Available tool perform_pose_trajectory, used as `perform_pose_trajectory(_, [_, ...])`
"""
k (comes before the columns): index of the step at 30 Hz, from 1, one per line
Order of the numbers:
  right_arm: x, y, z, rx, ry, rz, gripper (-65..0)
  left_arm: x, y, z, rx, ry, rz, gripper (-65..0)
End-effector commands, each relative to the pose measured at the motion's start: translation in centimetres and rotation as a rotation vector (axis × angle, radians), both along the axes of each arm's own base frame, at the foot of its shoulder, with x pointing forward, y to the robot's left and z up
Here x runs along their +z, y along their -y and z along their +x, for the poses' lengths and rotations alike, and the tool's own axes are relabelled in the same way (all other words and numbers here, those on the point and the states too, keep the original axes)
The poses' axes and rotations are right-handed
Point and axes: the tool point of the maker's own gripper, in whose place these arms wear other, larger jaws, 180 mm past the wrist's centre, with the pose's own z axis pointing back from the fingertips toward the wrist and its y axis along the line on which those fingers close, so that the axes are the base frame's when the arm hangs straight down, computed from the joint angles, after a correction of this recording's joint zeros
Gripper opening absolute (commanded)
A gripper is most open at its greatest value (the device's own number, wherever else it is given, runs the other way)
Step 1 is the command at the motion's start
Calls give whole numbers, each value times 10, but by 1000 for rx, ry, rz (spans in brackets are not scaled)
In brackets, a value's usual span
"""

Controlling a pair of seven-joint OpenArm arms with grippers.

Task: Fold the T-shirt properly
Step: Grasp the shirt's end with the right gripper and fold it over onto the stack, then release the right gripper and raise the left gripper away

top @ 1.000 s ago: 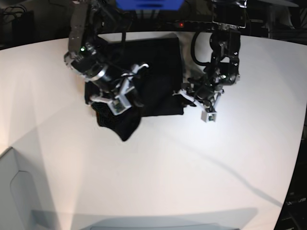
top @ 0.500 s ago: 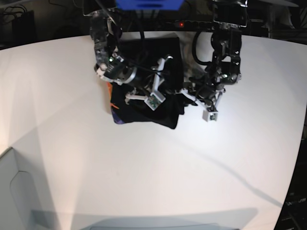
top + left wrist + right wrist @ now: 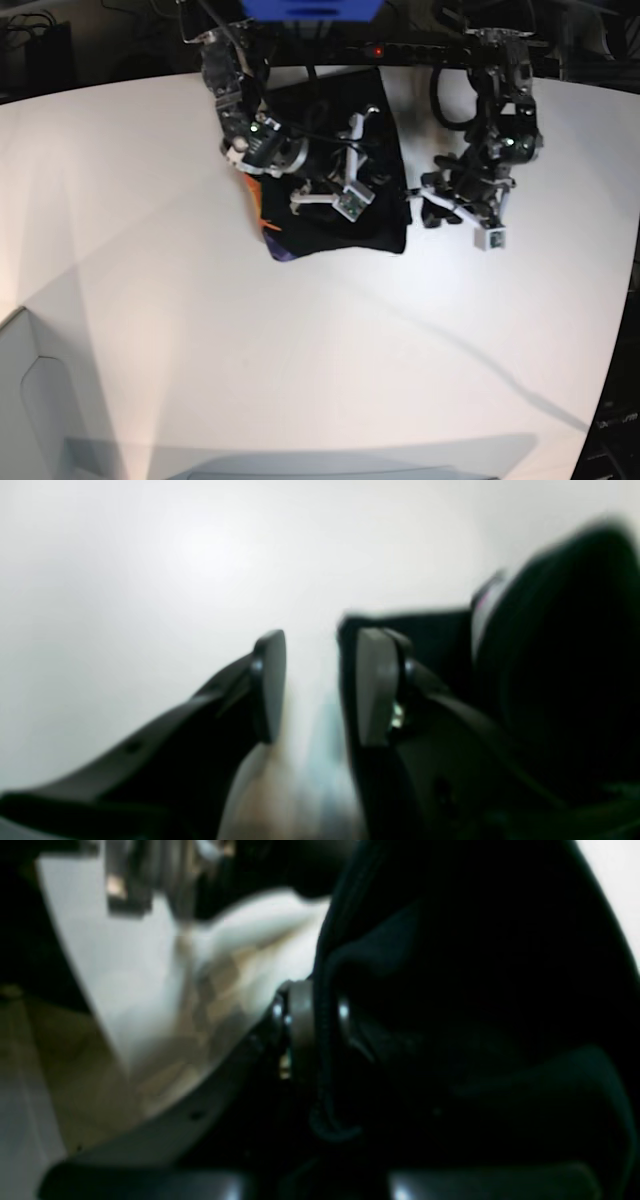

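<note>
The black T-shirt [image 3: 385, 228] lies in a folded bundle at the back middle of the white table, with a strip of orange-and-purple print [image 3: 262, 212] showing along its left edge. My right gripper [image 3: 348, 198] sits over the bundle. In the right wrist view this gripper [image 3: 322, 1032] is shut on a stitched hem of the T-shirt [image 3: 450, 990]. My left gripper [image 3: 433, 207] hangs just right of the cloth. In the left wrist view this gripper [image 3: 322, 685] is open with only table between its fingers, and the T-shirt [image 3: 550, 690] fills the space to its right.
The white table [image 3: 300, 350] stretches toward the front. A grey bin [image 3: 30, 400] stands at the front left corner. Dark equipment and a blue object [image 3: 310, 8] line the back edge behind both arms.
My right gripper has swung rightward across the shirt, carrying cloth with it and folding it into a narrower bundle that exposes the print. My left arm has shifted right, off the cloth.
</note>
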Motion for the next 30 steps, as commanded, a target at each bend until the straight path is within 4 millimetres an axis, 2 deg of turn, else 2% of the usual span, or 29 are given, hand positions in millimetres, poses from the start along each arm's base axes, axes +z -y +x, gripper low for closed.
perform_pose_trajectory(1, [19,-5,5,11,51,46,-532,16,-10,6,17,53,14,-416])
perform_pose_trajectory(6, [44,-1,11,-4,129,68,-342,21,-62,-8,153,57,59,-416])
perform_pose_trajectory(8, [53,6,11,-10,164,64,-311,21,-77,-13,198,54,69,-416])
perform_pose_trajectory(11, [73,18,10,-17,236,58,-308,25,-99,-21,264,59,83,-416])
perform_pose_trajectory(13, [77,33,10,-35,265,35,-308,28,-112,-24,301,65,94,-416])
perform_pose_trajectory(15, [77,45,16,-61,274,17,-308,29,-122,-28,329,65,100,-416])
perform_pose_trajectory(17, [68,60,23,-97,262,-12,-304,31,-131,-31,355,69,107,-416])
perform_pose_trajectory(20, [59,72,31,-134,242,-28,-302,33,-137,-34,371,71,115,-416])
perform_pose_trajectory(30, [33,73,39,-132,178,-52,-316,31,-138,-38,371,61,120,-416])
